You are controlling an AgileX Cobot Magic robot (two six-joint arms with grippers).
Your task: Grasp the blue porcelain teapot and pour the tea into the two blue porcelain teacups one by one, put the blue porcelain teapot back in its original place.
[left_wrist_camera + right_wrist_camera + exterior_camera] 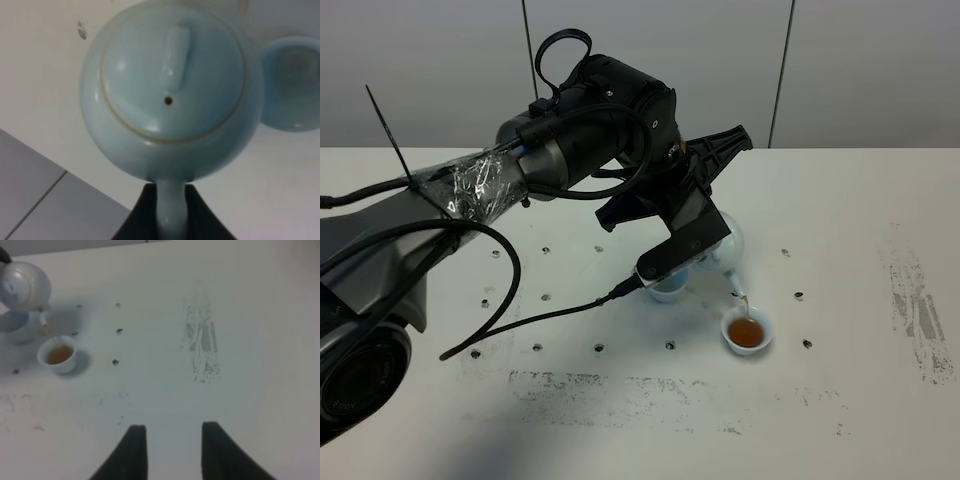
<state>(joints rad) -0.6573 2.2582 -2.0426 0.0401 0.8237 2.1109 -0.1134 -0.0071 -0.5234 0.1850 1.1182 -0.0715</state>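
Left gripper (169,197): clamped on the teapot (170,95) handle, body just ahead of the jaws.
Right gripper (170,442): parted, empty.
High view, not left wrist: tea falling into teacup (747,333).

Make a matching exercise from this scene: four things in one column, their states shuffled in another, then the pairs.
Things
1. teapot
2. front cup
3. back cup
4. right gripper

States
A. open, holding nothing
B. holds brown tea
C. tilted, pouring
D. no tea seen inside

Pairs: 1-C, 2-B, 3-D, 4-A
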